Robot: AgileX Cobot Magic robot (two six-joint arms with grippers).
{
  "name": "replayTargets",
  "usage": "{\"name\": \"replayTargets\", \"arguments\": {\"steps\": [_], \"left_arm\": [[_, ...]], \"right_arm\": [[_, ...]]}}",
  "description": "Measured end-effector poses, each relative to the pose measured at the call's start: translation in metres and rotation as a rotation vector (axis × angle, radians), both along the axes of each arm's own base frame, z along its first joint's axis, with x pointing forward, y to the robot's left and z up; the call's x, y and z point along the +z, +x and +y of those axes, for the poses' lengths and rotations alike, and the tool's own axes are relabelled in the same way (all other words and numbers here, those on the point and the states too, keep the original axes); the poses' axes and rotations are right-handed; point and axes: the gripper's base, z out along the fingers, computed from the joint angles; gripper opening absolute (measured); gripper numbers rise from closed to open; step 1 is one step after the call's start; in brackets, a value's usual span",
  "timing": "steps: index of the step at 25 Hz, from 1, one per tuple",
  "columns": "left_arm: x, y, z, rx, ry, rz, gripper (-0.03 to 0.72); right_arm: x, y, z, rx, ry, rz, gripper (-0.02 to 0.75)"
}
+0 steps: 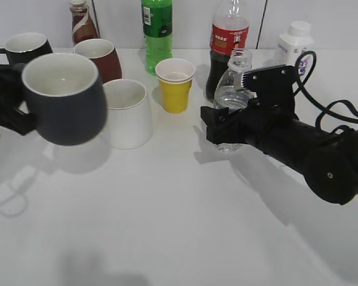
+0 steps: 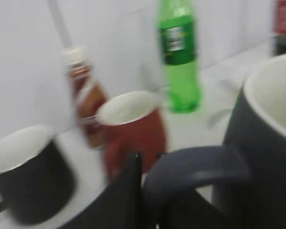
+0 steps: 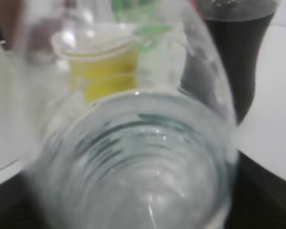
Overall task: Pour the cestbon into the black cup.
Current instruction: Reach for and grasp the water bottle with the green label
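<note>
Near field: bare white table [image 1: 167,226], nothing on it up front.

Left claw [image 1: 6,110] has the black cup [image 1: 65,98] lifted clear of the table, mouth up, shadow well below it. In the left wrist view the handle [image 2: 195,164] sits right at the claw and the dark fingers [image 2: 128,191] close against it, so I read it as pinching the handle, though blur hides the exact contact.

Right claw [image 1: 224,125] is wrapped around the lower body of the water bottle [image 1: 235,89]. Bottle is upright, no cap, base looks at or just off the table; can't tell which. Right wrist view is filled by the clear ribbed body [image 3: 138,162], claw clamped on it.

Behind: white mug [image 1: 128,113] just beside the black cup, yellow paper cup [image 1: 175,84], maroon mug [image 1: 100,58], second black mug [image 1: 25,47], cola bottle [image 1: 228,42], green bottle [image 1: 157,33], brown bottle [image 1: 82,22], white bottle [image 1: 295,42].

Risks:
- Cup held by handle only: likely to swing or tilt as water weight comes in.
- Thin bottle squeezed low: may buckle and spurt from the open neck on tilt.
- Cup and bottle are well apart; misaligned mouths mean water on the table.
- Cola bottle stands just behind the water bottle; the tilt could knock it.
</note>
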Motion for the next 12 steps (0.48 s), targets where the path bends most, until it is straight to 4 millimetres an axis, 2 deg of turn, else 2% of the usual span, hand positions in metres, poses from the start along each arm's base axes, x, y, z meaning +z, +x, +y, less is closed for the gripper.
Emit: {"name": "replayTargets", "arguments": {"steps": [3,6,8,12], "left_arm": [[0.0,-0.005,-0.019,-0.071,-0.02,0.013,0.052],[-0.001,-0.011,-0.033,-0.116,-0.042,0.042,0.052],[-0.004,-0.015,-0.041,-0.139,-0.025,0.08,0.052],[-0.012,-0.023,-0.055,-0.175,0.023,0.161,0.052]], "right_arm": [[-0.003,0.005,0.003,-0.003,-0.006,0.016,0.481],[0.0,0.003,0.004,0.034,-0.033,0.007,0.47],[0.007,-0.002,0.01,0.137,-0.11,-0.036,0.47],[0.041,-0.01,0.02,0.307,-0.292,-0.187,0.47]]}}
